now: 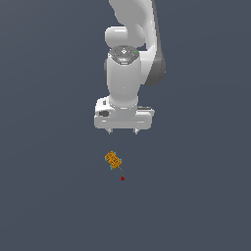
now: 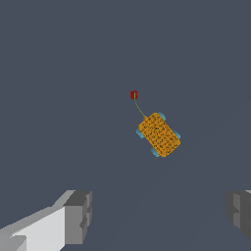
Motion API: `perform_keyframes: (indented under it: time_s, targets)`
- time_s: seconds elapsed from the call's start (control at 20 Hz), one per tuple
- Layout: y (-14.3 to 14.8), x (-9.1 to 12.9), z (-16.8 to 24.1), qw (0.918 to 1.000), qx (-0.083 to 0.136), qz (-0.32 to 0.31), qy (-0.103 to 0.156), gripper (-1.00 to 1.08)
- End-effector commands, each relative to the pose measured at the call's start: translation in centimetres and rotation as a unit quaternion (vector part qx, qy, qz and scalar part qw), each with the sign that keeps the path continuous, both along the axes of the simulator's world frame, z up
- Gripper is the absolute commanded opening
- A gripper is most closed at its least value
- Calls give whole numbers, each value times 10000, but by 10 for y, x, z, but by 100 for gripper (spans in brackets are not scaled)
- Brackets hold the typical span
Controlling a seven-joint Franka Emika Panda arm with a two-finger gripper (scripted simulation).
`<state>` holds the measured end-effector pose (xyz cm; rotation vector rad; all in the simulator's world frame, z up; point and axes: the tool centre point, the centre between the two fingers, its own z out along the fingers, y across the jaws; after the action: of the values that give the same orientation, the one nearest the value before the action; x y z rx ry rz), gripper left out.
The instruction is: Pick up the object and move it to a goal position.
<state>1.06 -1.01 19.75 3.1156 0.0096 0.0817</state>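
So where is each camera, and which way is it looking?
Exterior view: sits off the arm, facing the white robot arm and its gripper hanging above the tiny orange-yellow bumpy block and the small red dot; where exactly it sits can't be told.
Wrist view: rides on the wrist, looking past the gripper at the block and dot; only the grey fingertips, set wide apart, show.
Shared: block, dot, gripper.

Bumpy, speckled orange block [image 1: 113, 160]; smooth glossy white tool [image 1: 123, 131]; matt grey ground [image 1: 44, 196].
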Motion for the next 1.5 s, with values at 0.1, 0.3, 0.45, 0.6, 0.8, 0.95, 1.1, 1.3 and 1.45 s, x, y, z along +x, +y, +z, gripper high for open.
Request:
perform_keyframes:
  time_s: [0.1, 0.3, 0.45, 0.6, 0.8, 0.95, 1.1, 1.3, 1.45]
  targets:
    - [3, 0, 1, 10000, 4, 15, -12, 100]
    - [26, 3, 7, 9999, 36, 121, -97, 100]
    - [36, 3, 10, 9998, 51, 166, -135, 100]
    - [34, 3, 9, 9998, 49, 162, -129, 100]
    - [33, 5, 6, 9996, 41, 249, -118, 100]
    - [31, 8, 1, 9993, 29, 371, -99, 100]
    - [28, 13, -5, 9985, 15, 544, -73, 100]
    - [22, 20, -18, 9963, -6, 854, -27, 100]
    - [16, 26, -30, 9934, -20, 1146, 16, 100]
